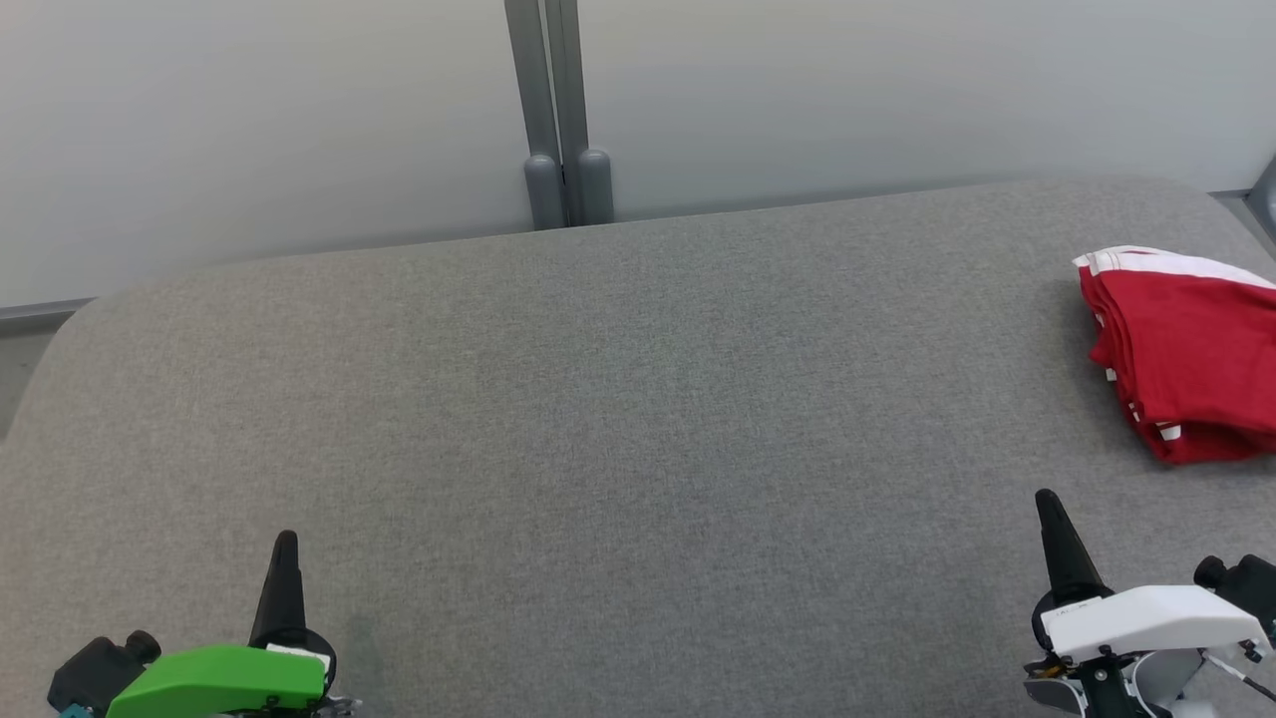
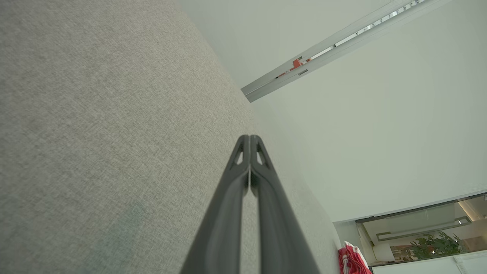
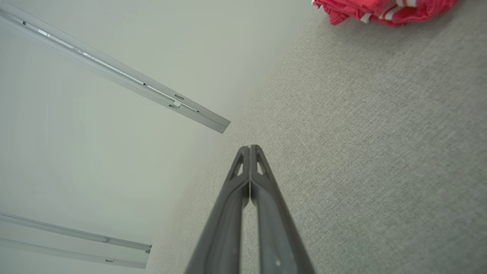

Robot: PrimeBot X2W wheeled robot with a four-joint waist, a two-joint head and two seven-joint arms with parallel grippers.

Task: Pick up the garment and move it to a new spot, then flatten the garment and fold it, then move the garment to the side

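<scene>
The garment (image 1: 1186, 354) is red with white trim and lies folded in a compact stack at the far right of the grey surface (image 1: 618, 419), partly cut by the picture's edge. It also appears as a red bundle (image 3: 384, 9) at the top of the right wrist view and as a small red patch (image 2: 352, 260) low in the left wrist view. My left gripper (image 1: 286, 543) sits at the lower left, shut and empty, its fingertips (image 2: 250, 137) pressed together. My right gripper (image 1: 1047, 499) rests at the lower right, shut and empty, well short of the garment; its tips (image 3: 250, 147) meet.
A pale wall with a grey vertical post (image 1: 558, 110) rises behind the surface's far edge. The grey surface has rounded corners at the back left and back right. A green plant (image 2: 433, 245) stands in a distant room.
</scene>
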